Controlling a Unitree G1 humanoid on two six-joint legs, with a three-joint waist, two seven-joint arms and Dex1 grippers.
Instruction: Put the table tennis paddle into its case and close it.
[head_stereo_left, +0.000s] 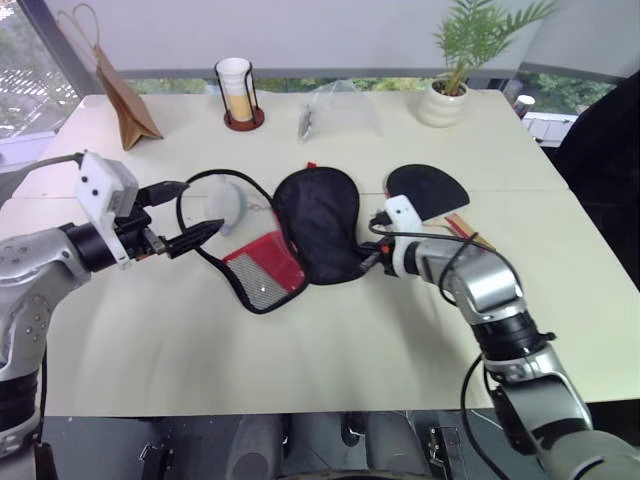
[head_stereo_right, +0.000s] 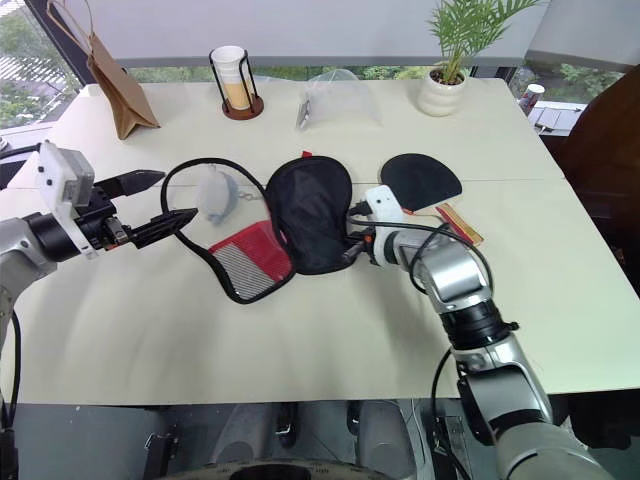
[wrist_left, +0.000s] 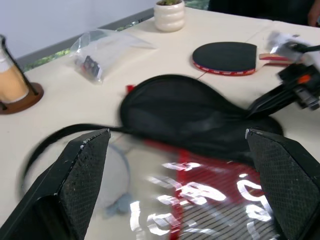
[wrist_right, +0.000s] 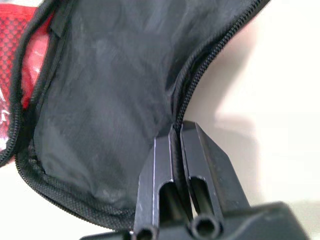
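Observation:
The case (head_stereo_left: 318, 222) lies unzipped in the middle of the table: its black fabric half is spread flat, and its red mesh half (head_stereo_left: 265, 268) is folded out toward the front left. The table tennis paddle (head_stereo_left: 428, 190) rests black face up just behind my right wrist, its wooden handle (head_stereo_right: 458, 222) pointing to the right. My right gripper (head_stereo_left: 368, 262) is shut on the case's zip edge (wrist_right: 179, 102) at its near right side. My left gripper (head_stereo_left: 203, 206) hovers open left of the case, level with it, holding nothing.
A pale fuzzy ball (head_stereo_left: 228, 205) sits inside the loop of the case's zip edge. Along the back stand a brown paper bag (head_stereo_left: 120, 95), a cup in a holder (head_stereo_left: 238, 95), a clear plastic bag (head_stereo_left: 340, 110) and a potted plant (head_stereo_left: 445, 95).

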